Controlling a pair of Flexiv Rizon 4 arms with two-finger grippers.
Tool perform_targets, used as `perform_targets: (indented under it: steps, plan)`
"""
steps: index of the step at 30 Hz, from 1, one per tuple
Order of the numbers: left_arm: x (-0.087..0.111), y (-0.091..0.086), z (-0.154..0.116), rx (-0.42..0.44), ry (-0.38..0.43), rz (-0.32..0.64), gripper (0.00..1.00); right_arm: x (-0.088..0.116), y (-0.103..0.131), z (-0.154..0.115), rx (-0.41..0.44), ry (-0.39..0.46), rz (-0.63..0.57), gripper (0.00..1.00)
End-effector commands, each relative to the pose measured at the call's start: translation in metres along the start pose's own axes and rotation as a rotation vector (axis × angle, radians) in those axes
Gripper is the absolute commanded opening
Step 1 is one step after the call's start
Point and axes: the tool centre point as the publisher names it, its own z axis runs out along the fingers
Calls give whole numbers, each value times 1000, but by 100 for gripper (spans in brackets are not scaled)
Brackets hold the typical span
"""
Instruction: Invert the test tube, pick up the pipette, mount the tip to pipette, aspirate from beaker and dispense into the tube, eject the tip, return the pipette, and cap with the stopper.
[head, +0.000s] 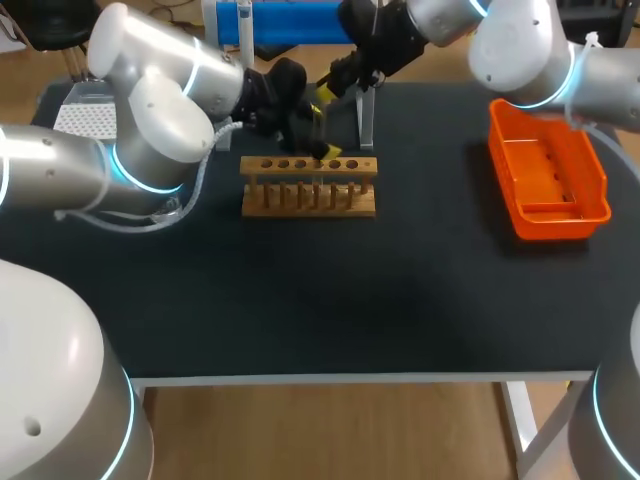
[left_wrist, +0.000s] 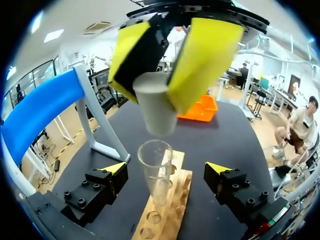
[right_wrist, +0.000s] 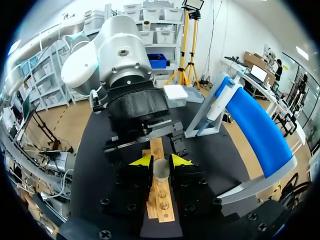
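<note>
Standing upright in the wooden rack (head: 308, 190), near the middle of the far edge of the surface (head: 300, 300), the test tube (left_wrist: 156, 172) has its open mouth facing up, directly under the grey stopper (left_wrist: 156, 110). The right jaws are clenched on that stopper. Their broad yellow pads (left_wrist: 205, 55) press it from two sides near its wide top, so the narrower end is free and points down at the tube's mouth. A small gap shows between stopper and rim, so the tube is not yet capped. The right arm (head: 520, 40) comes in from the far right corner and reaches over the rack. I take it the stopper is held straight above the tube so it can be pushed straight in.

The left jaws are released, their yellow fingertips (left_wrist: 114, 169) on either side of the tube, apart from the glass and touching nothing. They flank it low down, near the rack's top board. My guess is they are there to steady the tube when the stopper is pressed home, though right now the rack alone holds it. The left arm (head: 150, 130) lies over the far left part of the surface.

A blue stand (head: 290, 18) sits at the far edge behind the rack, and an orange tray (head: 548, 175) lies by the right edge, well apart from the rack. To me this looks like the last step, the capping, with only the descent left.
</note>
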Motion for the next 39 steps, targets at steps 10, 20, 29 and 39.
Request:
perform_targets:
  steps: [10, 20, 29, 39]
  plan:
    - [1, 2, -5, -11, 19, 11, 100, -2, -1, -1, 5, 5, 3, 0]
    - [1, 2, -5, -18, 18, 20, 100, -2, -2, 0, 0, 8, 5, 0]
    - [1, 2, -6, -26, 10, 17, 100, -3, -4, 0, -8, 15, 13, 0]
    - [1, 2, -6, -26, 10, 17, 100, -2, 0, 3, -26, 26, 42, 0]
